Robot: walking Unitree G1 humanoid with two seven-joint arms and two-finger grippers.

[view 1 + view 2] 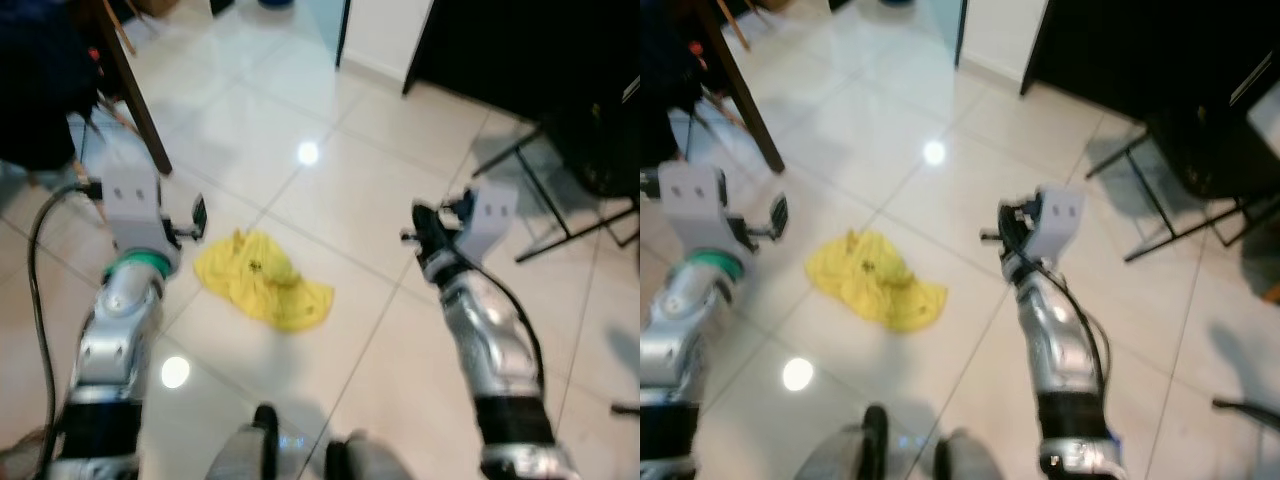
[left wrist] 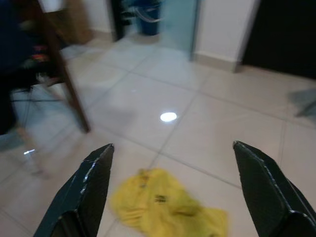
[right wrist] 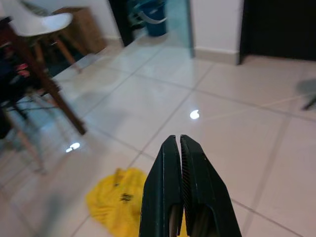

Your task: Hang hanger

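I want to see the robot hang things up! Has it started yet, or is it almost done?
It has barely started. Nothing looks hung yet, and I can't spot a hanger. The yellow garment lies crumpled on the tiled floor. In hand: nothing. The left gripper is open, and the right gripper is shut and empty. Left to do: pick up the garment, find a hanger, and hang it.

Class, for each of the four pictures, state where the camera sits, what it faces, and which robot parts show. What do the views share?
Left eye view: head, looking down at the tiled floor; both silver arms, feet.
Right eye view: same scene, slightly shifted.
Left wrist view: along the open left gripper toward the crumpled yellow cloth.
Right wrist view: along the shut right gripper.
Shared: the yellow cloth and a brown wooden leg.
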